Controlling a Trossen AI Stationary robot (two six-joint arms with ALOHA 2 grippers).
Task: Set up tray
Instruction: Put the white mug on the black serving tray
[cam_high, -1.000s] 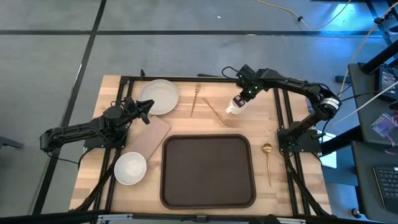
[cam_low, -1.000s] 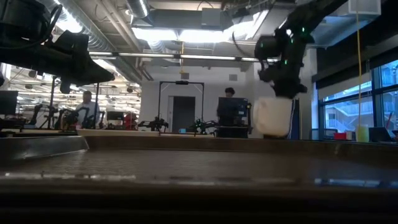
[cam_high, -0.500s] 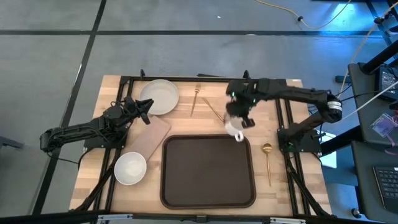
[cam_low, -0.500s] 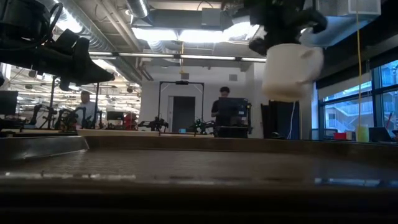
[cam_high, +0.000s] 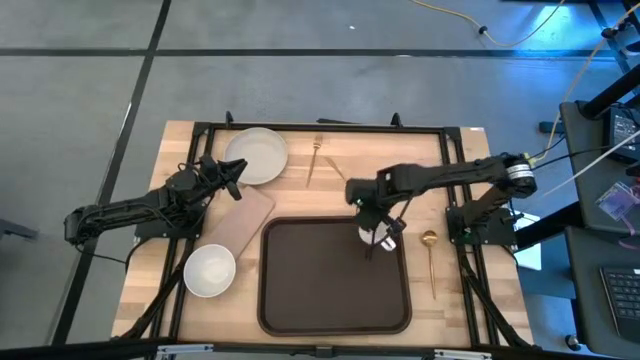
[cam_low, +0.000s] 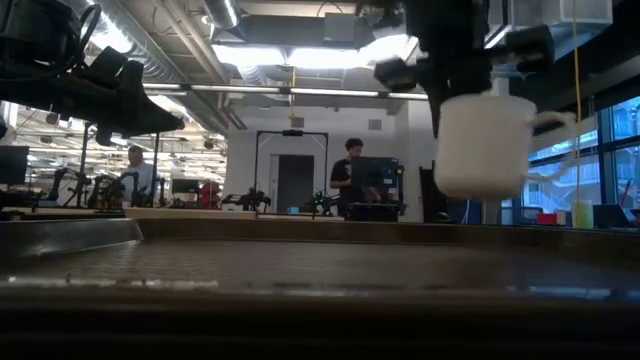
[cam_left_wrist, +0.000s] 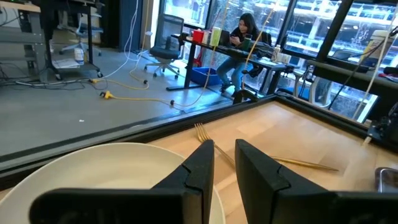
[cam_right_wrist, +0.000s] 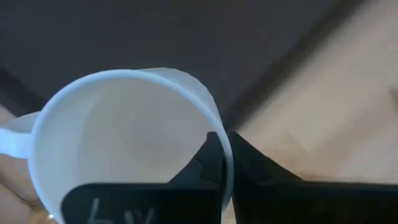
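My right gripper (cam_high: 378, 232): pinched on white mug (cam_high: 376, 236) rim, above tray (cam_high: 300, 290) far-right edge. Tray interior bare. My left gripper (cam_high: 234, 176): slightly parted, empty, beside plate (cam_high: 258, 154).

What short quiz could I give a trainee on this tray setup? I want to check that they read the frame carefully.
1. True or false: the right tool is shut on the rim of the white mug.
2. Which does the mug hang above? A) the white bowl B) the far right corner of the tray C) the white plate
3. Fill in: the gold spoon lies on the table to the ____ of the tray, seen from above.

Key: 1 true; 2 B; 3 right.
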